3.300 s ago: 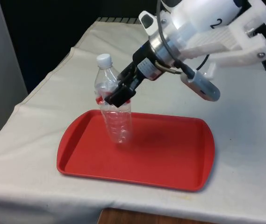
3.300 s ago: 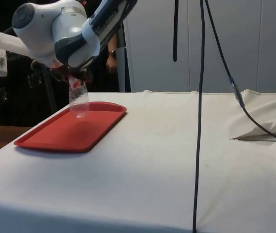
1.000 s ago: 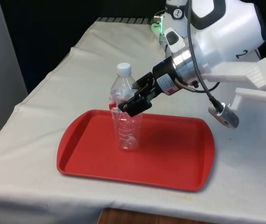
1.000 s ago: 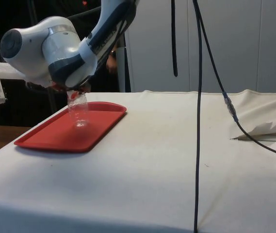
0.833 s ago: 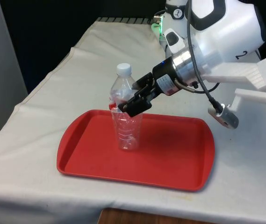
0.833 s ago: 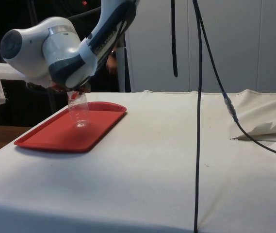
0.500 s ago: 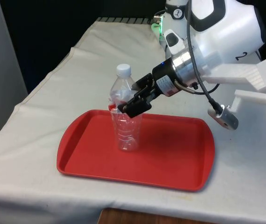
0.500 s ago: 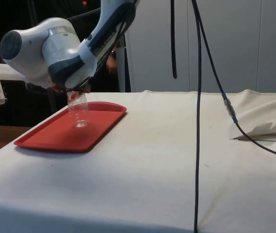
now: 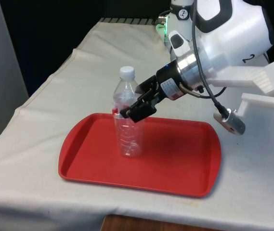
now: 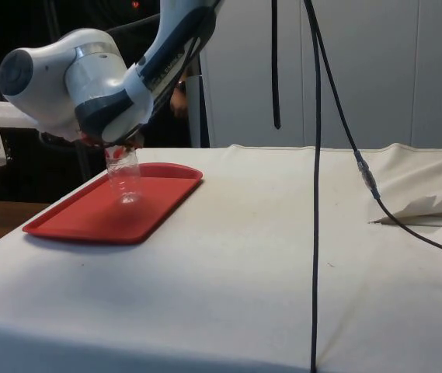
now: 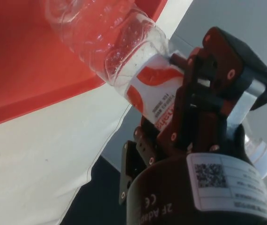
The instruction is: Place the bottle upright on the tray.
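Observation:
A clear plastic bottle (image 9: 128, 137) with a white cap and a red-and-white label stands upright on the red tray (image 9: 175, 166), towards the front view's left. My gripper (image 9: 133, 109) reaches in from the front view's right and is shut on the bottle at its label. In the side view the bottle (image 10: 127, 183) stands on the tray (image 10: 88, 221) with the gripper (image 10: 116, 148) just above its body. The wrist view has the label (image 11: 149, 91) held against a finger (image 11: 203, 93), with the tray (image 11: 20, 56) beyond.
The tray lies near the table's front edge on the white cloth (image 9: 55, 96). A black cable (image 10: 315, 186) hangs down across the side view. The cloth is rumpled at the side view's right (image 10: 422, 210).
Over the last second the bottle and gripper have barely moved. Earlier the bottle hung tilted above the tray; now it stands upright on it.

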